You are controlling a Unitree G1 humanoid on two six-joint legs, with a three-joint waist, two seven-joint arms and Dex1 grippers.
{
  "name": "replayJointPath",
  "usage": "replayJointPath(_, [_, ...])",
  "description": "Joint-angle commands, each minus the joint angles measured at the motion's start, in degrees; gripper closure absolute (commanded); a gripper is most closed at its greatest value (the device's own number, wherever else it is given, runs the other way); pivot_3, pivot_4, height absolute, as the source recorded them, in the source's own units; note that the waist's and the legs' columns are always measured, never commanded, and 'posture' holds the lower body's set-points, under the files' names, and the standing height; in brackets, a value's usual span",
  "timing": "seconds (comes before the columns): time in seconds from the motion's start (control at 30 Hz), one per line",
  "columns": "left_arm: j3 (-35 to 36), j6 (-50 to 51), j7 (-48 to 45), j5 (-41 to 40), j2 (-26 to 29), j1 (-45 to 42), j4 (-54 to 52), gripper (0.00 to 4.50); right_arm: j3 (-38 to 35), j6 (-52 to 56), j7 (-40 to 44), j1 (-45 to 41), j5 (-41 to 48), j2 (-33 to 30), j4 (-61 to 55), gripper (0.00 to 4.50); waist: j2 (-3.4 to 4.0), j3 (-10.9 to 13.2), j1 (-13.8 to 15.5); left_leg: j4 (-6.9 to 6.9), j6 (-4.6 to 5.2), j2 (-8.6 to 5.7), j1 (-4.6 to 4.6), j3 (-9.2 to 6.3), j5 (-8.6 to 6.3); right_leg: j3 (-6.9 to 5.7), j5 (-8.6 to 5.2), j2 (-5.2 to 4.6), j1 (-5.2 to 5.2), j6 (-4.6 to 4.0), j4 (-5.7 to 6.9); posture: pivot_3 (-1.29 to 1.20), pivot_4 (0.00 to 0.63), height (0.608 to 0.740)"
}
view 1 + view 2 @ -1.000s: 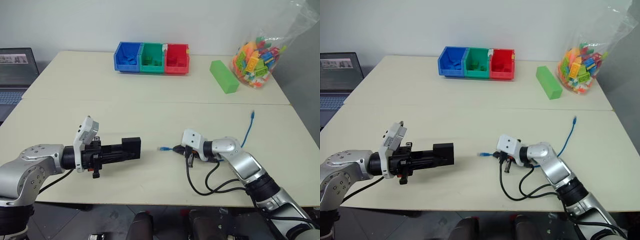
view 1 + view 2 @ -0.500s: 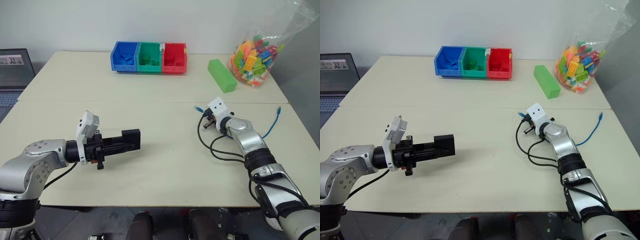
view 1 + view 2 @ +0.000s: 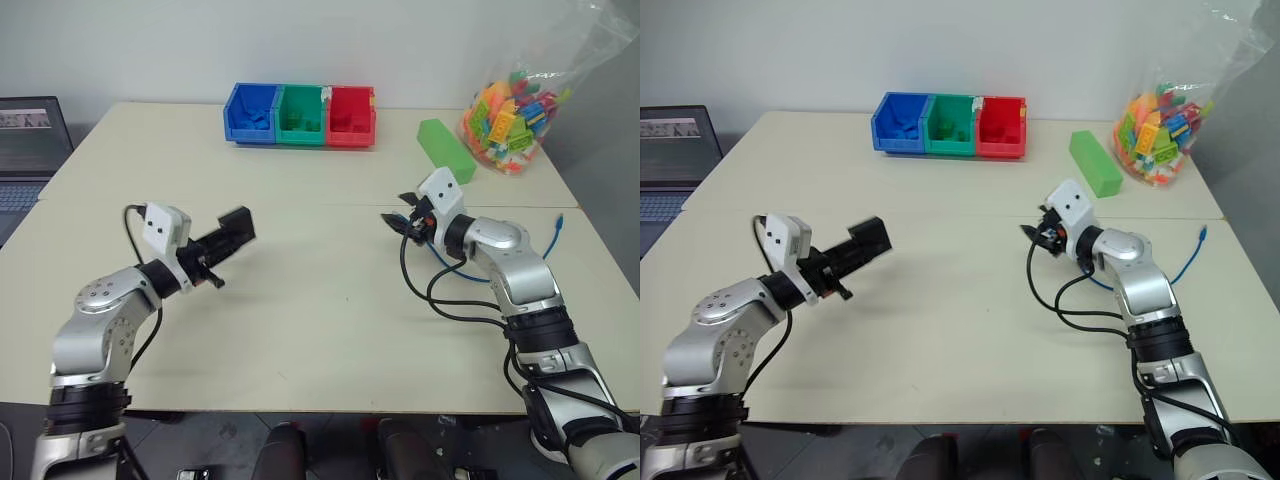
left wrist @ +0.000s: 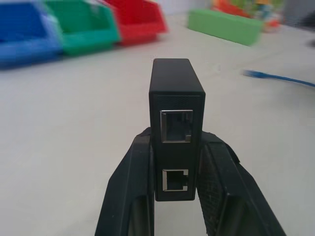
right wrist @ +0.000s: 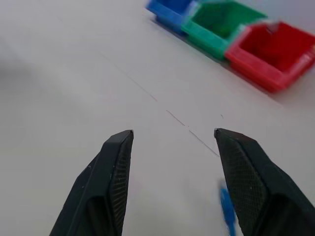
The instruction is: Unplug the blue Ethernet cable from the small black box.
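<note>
My left gripper (image 3: pixel 222 240) is shut on the small black box (image 3: pixel 237 224) and holds it above the table's left half. In the left wrist view the box (image 4: pixel 176 123) stands between the two fingers (image 4: pixel 129 196), and both ports in its face are empty. The blue Ethernet cable (image 3: pixel 1187 262) lies loose on the table at the right, partly behind my right arm, with one end near the table's right edge (image 3: pixel 557 217). My right gripper (image 3: pixel 395 222) hovers open above the table with nothing between its fingers (image 5: pixel 114 177). A blue plug (image 5: pixel 227 210) shows just beyond them.
Blue (image 3: pixel 251 111), green (image 3: pixel 301 112) and red (image 3: pixel 350 113) bins stand in a row at the back. A green block (image 3: pixel 445 151) and a bag of coloured bricks (image 3: pixel 510 125) are at the back right. A laptop (image 3: pixel 30 135) sits at the far left. Black arm cables (image 3: pixel 440 300) loop under my right arm.
My right gripper rose, carried the cable's plug to the right and has now opened, letting it go. My left arm swung the black box forward and turned it to the left.
</note>
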Motion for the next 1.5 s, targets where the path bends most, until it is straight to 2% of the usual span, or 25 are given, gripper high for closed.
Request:
replayJointPath(0.03, [3.07,-12.03,9.21,6.78,-2.15,-1.9,9.06,3.71,4.0,3.26,5.02,-0.47,2.64,0.71,-6.32,1.77,0.0,0.0,0.03,0.0,0.0,-0.02,0.01,0.0,0.0,-0.01,0.0,0.0,0.0,0.0,0.02,0.0,0.15,0.74])
replayJointPath(0.23, [3.96,-18.62,12.31,7.85,-4.74,-3.81,20.96,3.71,8.89,5.4,12.62,-0.58,5.78,0.66,-10.31,1.77,-0.02,-0.01,0.31,0.06,0.0,-0.07,-0.05,-0.02,0.0,-0.08,0.0,-0.05,0.0,0.0,0.02,0.0,0.15,0.74])
replayJointPath(0.53, [3.64,-20.16,12.81,7.64,-5.97,-4.45,28.79,3.71,9.49,5.4,12.16,-1.1,5.19,1.15,-9.76,1.77,-0.06,-0.04,0.32,0.17,-0.01,-0.09,-0.07,-0.11,0.0,-0.17,0.01,-0.06,0.02,0.01,0.13,0.0,0.15,0.74])
replayJointPath(0.57, [3.73,-19.75,12.31,7.18,-6.08,-4.34,28.9,3.01,9.48,5.49,12.08,-1.01,5.16,1.12,-9.87,1.77,-0.06,-0.04,0.3,0.17,-0.01,-0.09,-0.06,-0.11,0.0,-0.17,0.01,-0.06,0.02,0.01,0.15,0.0,0.15,0.74])
replayJointPath(0.63, [3.86,-19.48,11.7,6.69,-6.14,-3.97,28.63,2.73,9.48,5.71,11.93,-0.82,5.13,1.05,-10.15,1.77,-0.06,-0.04,0.28,0.17,-0.01,-0.09,-0.03,-0.11,0.0,-0.16,0.01,-0.06,0.02,0.01,0.2,0.0,0.15,0.74])
replayJointPath(0.83, [4.16,-19.28,11.53,6.48,-6.03,-2.79,27.37,1.38,9.37,6.29,11.29,-0.5,5.09,1.19,-10.77,1.77,-0.06,-0.04,0.26,0.2,-0.01,-0.08,-0.03,-0.11,0.01,-0.16,0.01,-0.06,0.01,0.01,0.23,0.0,0.15,0.74])
replayJointPath(0.97, [4.32,-18.08,11.81,6.37,-5.77,-0.05,22.88,0.45,9.53,6.63,10.73,-0.27,5.18,1.31,-11.26,1.77,-0.06,-0.04,0.25,0.2,-0.01,-0.08,-0.03,-0.11,0.01,-0.14,0.01,-0.06,0.01,0.01,0.23,0.0,0.15,0.74])
replayJointPath(1.03, [5.19,-16.44,12.44,6.24,-4.99,3.92,16.15,0.05,9.5,7.13,10.32,0.19,5.26,1.28,-11.83,1.77,-0.06,-0.04,0.18,0.2,-0.01,-0.07,-0.03,-0.1,0.01,-0.13,0.01,-0.06,0.01,0.01,0.24,0.0,0.15,0.74])
replayJointPath(1.27, [9.83,-3.19,12.39,0.13,-1.91,16.84,-10.08,0.05,6.21,9.55,9.08,2.96,6.71,-0.71,-13.97,1.77,-0.09,-0.05,0.17,0.18,-0.02,0.01,-0.02,-0.16,0.0,-0.07,0.0,-0.2,0.0,0.0,0.24,0.0,0.15,0.74])
replayJointPath(1.37, [11.27,1.88,7.22,-3.01,2.71,21.54,-17.42,0.05,3.62,10.41,10.06,4.0,8.19,-3.26,-14.59,1.77,-0.09,-0.05,0.29,0.18,-0.03,-0.03,-0.01,-0.24,0.01,-0.08,0.0,-0.18,0.05,0.01,0.28,0.0,0.15,0.74])
replayJointPath(1.5, [15.8,8.71,1.74,-8.19,9.85,23.76,-21.38,0.05,0.44,9.71,13.79,5.15,10.46,-8.5,-14.27,1.77,-0.11,-0.03,0.3,0.19,-0.03,-0.09,0.11,-0.17,0.01,-0.11,-0.01,-0.09,0.16,0.03,0.24,0.0,0.15,0.74])
